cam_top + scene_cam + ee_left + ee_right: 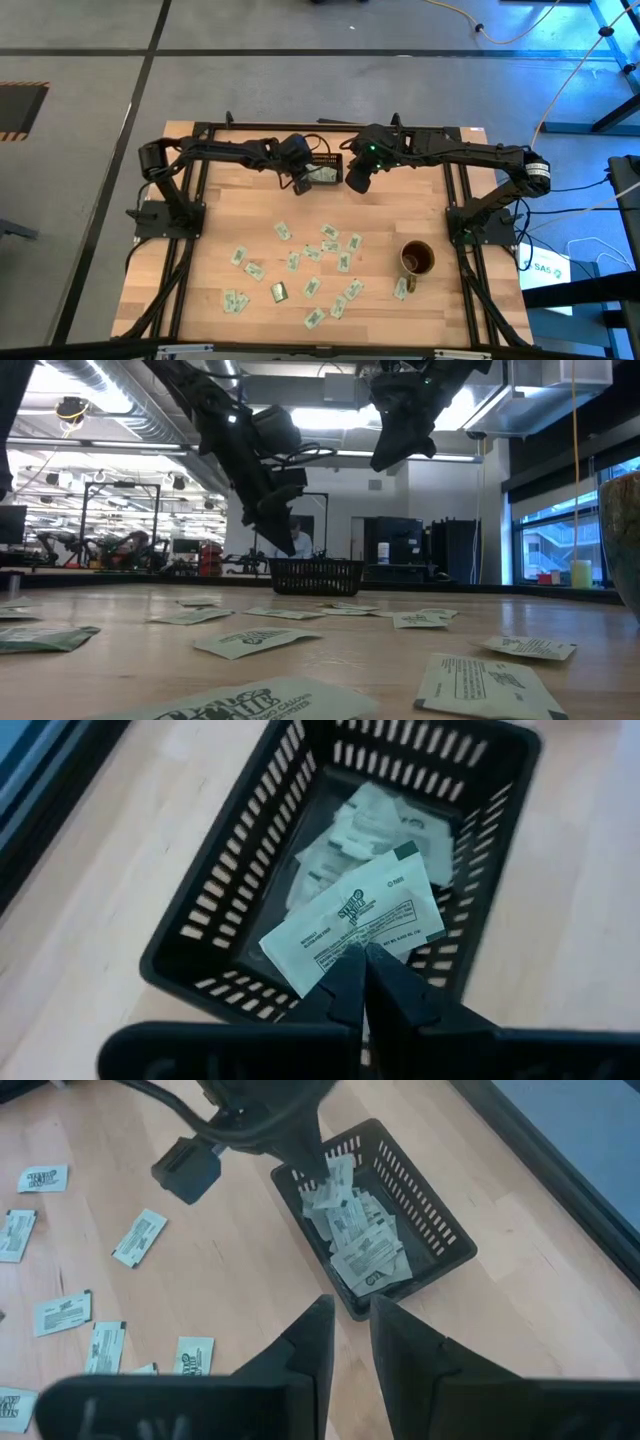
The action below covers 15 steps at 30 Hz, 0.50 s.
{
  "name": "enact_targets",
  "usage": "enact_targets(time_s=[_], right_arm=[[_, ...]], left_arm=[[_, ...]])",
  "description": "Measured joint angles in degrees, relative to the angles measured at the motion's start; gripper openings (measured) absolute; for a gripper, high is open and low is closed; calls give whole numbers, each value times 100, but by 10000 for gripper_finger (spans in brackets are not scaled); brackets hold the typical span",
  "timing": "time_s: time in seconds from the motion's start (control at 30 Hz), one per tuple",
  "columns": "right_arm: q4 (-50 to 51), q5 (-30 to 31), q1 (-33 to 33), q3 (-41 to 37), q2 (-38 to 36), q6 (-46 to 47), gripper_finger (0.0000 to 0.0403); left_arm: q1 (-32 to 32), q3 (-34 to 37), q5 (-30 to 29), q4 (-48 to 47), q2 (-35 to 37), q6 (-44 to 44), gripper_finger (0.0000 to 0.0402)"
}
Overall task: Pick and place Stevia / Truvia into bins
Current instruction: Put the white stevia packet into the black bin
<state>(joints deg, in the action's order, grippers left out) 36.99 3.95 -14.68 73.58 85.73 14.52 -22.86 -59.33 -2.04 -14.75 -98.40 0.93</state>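
**Left gripper holds one packet over the black bin**

The left gripper (365, 960) has its fingers pinched tight on a single Stevia packet (355, 920), clamping the packet's lower edge so the white-and-green face tilts above the black slatted bin (215, 880). The packet hangs just above the bin's interior, not resting on the pile. Inside the bin lies a heap of packets already dropped in (370, 830), overlapping one another on its floor.

The right gripper (347, 1325) hovers raised beside the bin, on the side opposite the left gripper, with its fingers a narrow gap apart and nothing between them. From its wrist camera the bin (430, 1215) shows with the left gripper's fingers dipping toward it, the packet at their tip.

In the high view the bin (326, 173) sits at the far edge of the wooden table (200, 270), directly between the two grippers. Loose packets (320, 262) are scattered over the tabletop well on the near side of the bin. A brownish-gold mug (417, 258) stands near the packets, toward the right arm's side.
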Motion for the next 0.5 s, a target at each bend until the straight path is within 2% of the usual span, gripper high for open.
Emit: enact_targets(time_s=[0.17,0.5], right_arm=[[2,-4,0,0,0,-1,73],[-285,-109,231,0,0,-62,73]], left_arm=[[-28,2,-4,-31,-1,-17,8],[-26,-38,10,-38,5,24,47]])
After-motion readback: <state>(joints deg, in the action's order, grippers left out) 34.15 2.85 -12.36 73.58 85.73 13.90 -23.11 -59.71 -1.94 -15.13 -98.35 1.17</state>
